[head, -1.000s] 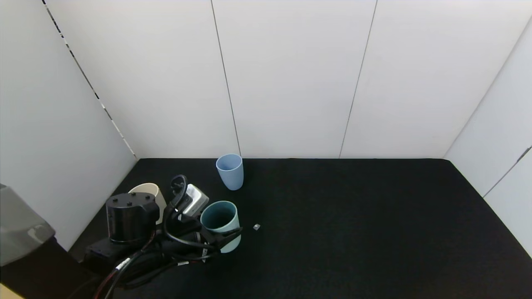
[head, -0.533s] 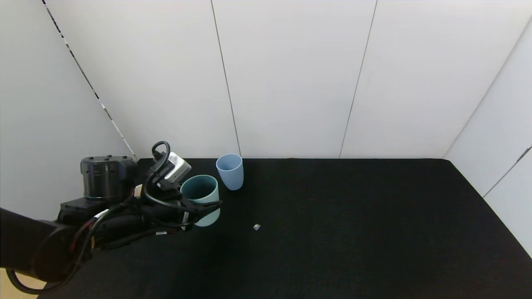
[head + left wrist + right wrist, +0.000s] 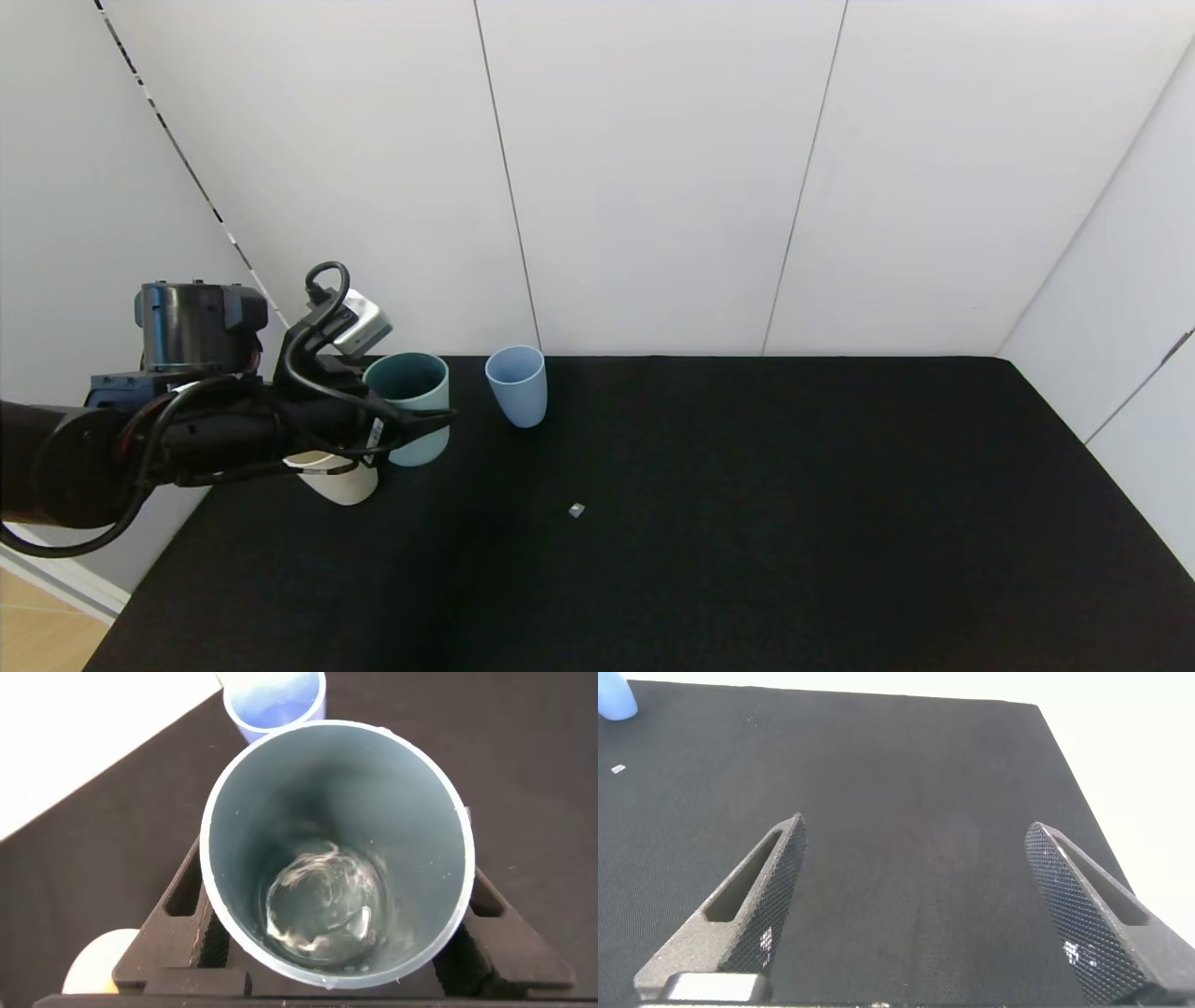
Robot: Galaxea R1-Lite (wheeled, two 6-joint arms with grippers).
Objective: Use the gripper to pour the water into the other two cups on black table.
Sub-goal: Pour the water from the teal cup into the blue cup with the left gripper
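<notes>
My left gripper (image 3: pixel 422 427) is shut on a teal-green cup (image 3: pixel 408 407) and holds it upright in the air at the table's far left. In the left wrist view the teal-green cup (image 3: pixel 336 849) has a little water (image 3: pixel 325 905) in its bottom, between my fingers (image 3: pixel 182 910). The cream-beige cup (image 3: pixel 338 479) stands below the arm, mostly hidden by it; its rim shows in the left wrist view (image 3: pixel 93 966). The light blue cup (image 3: pixel 516 385) stands upright near the back wall, to the right of the held cup, and shows in the left wrist view (image 3: pixel 276 705). My right gripper (image 3: pixel 915 905) is open and empty above the black table (image 3: pixel 747 513).
A small grey bit (image 3: pixel 576 510) lies on the table, in front of the light blue cup. White walls (image 3: pixel 653 177) close the table at the back and on both sides. The table's left edge (image 3: pixel 149 569) runs under my left arm.
My left gripper has lifted the teal-green cup and carried it up and to the left, toward the back. The cream-beige cup now shows beneath the arm.
</notes>
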